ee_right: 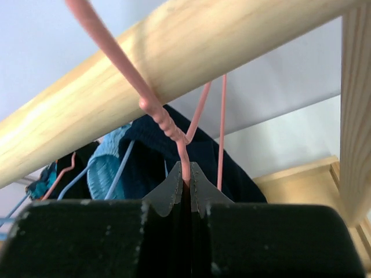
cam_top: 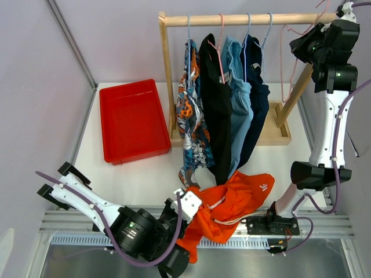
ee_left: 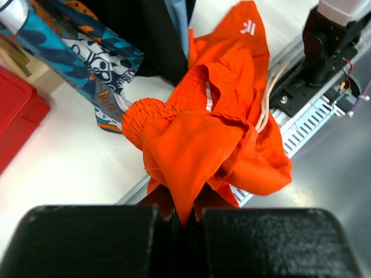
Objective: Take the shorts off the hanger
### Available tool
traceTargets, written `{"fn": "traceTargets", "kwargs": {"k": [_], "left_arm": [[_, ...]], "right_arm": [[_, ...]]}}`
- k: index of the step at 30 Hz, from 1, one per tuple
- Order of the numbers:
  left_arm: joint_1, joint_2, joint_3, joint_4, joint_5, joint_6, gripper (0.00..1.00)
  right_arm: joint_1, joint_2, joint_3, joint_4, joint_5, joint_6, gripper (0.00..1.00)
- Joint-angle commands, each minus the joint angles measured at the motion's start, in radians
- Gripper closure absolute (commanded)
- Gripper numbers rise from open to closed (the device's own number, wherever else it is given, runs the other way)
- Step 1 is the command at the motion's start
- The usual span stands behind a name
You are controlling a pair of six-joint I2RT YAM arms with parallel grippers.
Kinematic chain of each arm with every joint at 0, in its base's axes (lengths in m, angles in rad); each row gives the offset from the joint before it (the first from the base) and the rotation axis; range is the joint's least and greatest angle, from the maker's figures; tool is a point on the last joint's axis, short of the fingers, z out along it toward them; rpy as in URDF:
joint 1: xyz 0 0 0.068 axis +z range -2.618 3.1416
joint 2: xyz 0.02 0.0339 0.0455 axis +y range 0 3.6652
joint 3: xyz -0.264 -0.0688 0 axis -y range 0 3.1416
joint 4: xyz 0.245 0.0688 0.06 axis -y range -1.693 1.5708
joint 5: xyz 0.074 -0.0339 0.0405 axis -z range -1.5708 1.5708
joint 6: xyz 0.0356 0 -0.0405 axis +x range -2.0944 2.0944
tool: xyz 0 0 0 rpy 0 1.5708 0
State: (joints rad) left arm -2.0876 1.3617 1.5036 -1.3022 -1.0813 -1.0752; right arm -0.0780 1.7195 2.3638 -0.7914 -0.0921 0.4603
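Top view: the plain orange fabric shorts (cam_top: 235, 202) are off the rack. They are held bunched at 6 o'clock above the white table (cam_top: 139, 176), partly hanging over the near edge. My left gripper (cam_top: 184, 209) is at their 9 o'clock side. Four pairs hang on the wooden rail (cam_top: 243, 19): the blue-orange-white patterned shorts (cam_top: 191, 116), black shorts (cam_top: 215, 110), light blue shorts (cam_top: 237, 98) and navy shorts (cam_top: 258, 98). The shallow red plastic tray (cam_top: 132, 119) sits at 9 o'clock. My right gripper (cam_top: 346, 9) is up at 1 o'clock, by the rail's end and the bare pink wire hanger (cam_top: 282, 58).

Left wrist: the left gripper's jaws are together, clamped on a fold of orange cloth, and the rest of the shorts spills out toward 12 o'clock.

Right wrist: the right gripper's jaws are pinched tight on the pink hanger's neck, just under its hook, which is held up off the rail. The navy shorts hang behind.

Step, as I read it: the first pair is freed and in hand, not yet set down. Next I'd let go of the empty hanger, carry the shorts toward 9 o'clock, probably to the tray, and release it. Then I'd move on to the navy pair.
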Motion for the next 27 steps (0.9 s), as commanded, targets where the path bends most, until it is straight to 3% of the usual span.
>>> {"fn": "traceTargets", "kwargs": {"k": [1, 4, 6, 9, 12, 14, 15, 16, 17, 18, 19, 20, 21, 23, 27], "left_arm": [[-0.169, -0.073, -0.017, -0.167, -0.098, -0.112, 1.00], [-0.146, -0.114, 0.021, -0.166, -0.170, -0.063, 1.00], [-0.086, -0.136, 0.062, -0.134, -0.198, 0.065, 1.00], [0.022, -0.162, 0.089, 0.014, -0.219, 0.360, 1.00], [0.130, -0.226, 0.081, 0.200, -0.227, 0.642, 1.00], [0.191, -0.274, 0.084, 0.268, -0.245, 0.809, 1.00], [0.255, -0.335, 0.081, 0.375, -0.253, 0.877, 1.00], [0.283, -0.372, 0.063, 0.471, -0.262, 0.967, 1.00], [0.314, -0.413, 0.025, 0.588, -0.270, 1.203, 1.00], [0.360, -0.503, -0.005, 0.924, -0.273, 1.345, 1.00], [0.374, -0.542, -0.035, 1.147, -0.273, 1.511, 1.00], [0.391, -0.591, -0.121, 1.601, -0.263, 1.857, 1.00], [0.399, -0.592, -0.131, 1.770, -0.249, 2.003, 1.00], [0.411, -0.567, -0.050, 1.941, -0.220, 2.228, 1.00], [0.442, -0.454, 0.131, 1.940, -0.140, 2.339, 1.00]], "right_arm": [[-0.011, 0.037, 0.029, 0.093, -0.043, 0.029, 1.00], [-0.011, 0.008, -0.073, 0.103, -0.063, 0.025, 1.00], [-0.011, -0.033, -0.211, 0.125, -0.066, 0.017, 1.00], [-0.012, -0.147, -0.404, 0.198, -0.064, 0.002, 1.00], [-0.016, -0.241, -0.492, 0.210, -0.054, -0.029, 0.97], [-0.019, -0.296, -0.552, 0.192, -0.049, -0.051, 0.63], [-0.019, -0.314, -0.570, 0.187, -0.043, -0.057, 0.19], [-0.019, -0.333, -0.609, 0.179, -0.038, -0.063, 0.01], [-0.020, -0.349, -0.627, 0.178, -0.031, -0.068, 0.01], [-0.020, -0.388, -0.649, 0.178, -0.021, -0.075, 0.01], [-0.020, -0.406, -0.694, 0.187, -0.020, -0.078, 0.01], [-0.022, -0.440, -0.716, 0.196, -0.014, -0.077, 0.01], [-0.022, -0.455, -0.736, 0.196, -0.014, -0.075, 0.01], [-0.023, -0.480, -0.784, 0.215, -0.017, -0.069, 0.01], [-0.023, -0.508, -0.819, 0.218, -0.040, -0.060, 0.01]]}}
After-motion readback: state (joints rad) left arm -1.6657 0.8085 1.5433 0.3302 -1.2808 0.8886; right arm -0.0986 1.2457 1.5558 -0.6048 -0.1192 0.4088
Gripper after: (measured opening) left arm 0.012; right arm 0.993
